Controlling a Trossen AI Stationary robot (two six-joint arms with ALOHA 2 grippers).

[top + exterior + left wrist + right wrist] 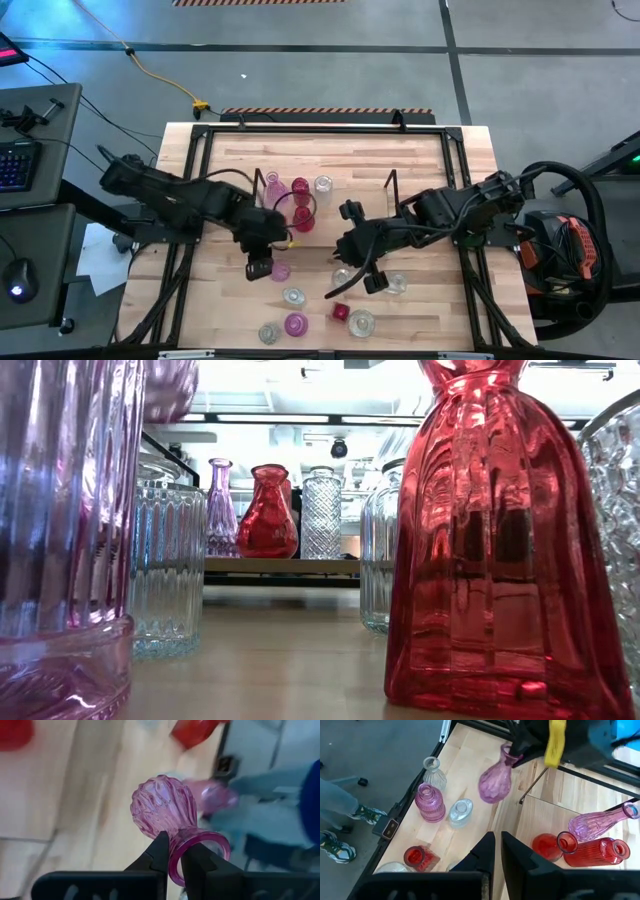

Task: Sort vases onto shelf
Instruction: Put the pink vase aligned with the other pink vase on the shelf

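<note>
High view: four vases [300, 190] stand on shelf [330, 215]; about seven wait beside it (counter). Left jaws [173, 854] pinch pink vase [162, 810] rim; right jaws [497, 845] closed, empty.

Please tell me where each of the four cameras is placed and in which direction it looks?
High: overhead, straight down; both arms, shelf.
Low: tabletop height, level past red vase; no arm shows.
Left wrist: past left gripper, shut on pink vase.
Right wrist: past empty right gripper, down at table.
Shared: pink vase also in right wrist.
</note>
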